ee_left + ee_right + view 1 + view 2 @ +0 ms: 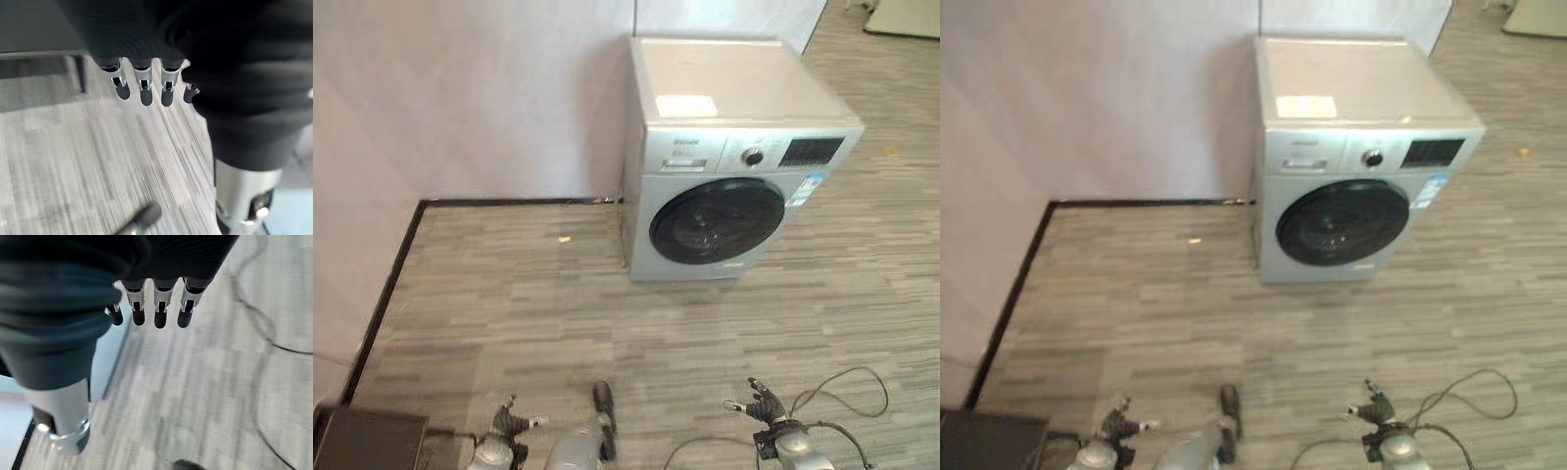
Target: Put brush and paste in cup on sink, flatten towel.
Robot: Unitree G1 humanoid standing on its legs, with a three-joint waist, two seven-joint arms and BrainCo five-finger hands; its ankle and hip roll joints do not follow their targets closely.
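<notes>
My left hand (504,423) hangs low at the bottom left of the eye views, over grey plank floor. In its wrist view the fingers (142,88) are straight and hold nothing. My right hand (766,403) hangs at the bottom right, also over the floor. Its fingers (159,311) are straight and spread, with nothing between them and the thumb. Both hands are open and touch nothing.
A silver front-loading washing machine (734,166) stands ahead against the pale wall, its round dark door (715,220) shut. A black skirting strip (509,202) runs along the wall's foot. A dark box-like object (367,439) sits at the lower left. A small yellow scrap (564,238) lies on the floor.
</notes>
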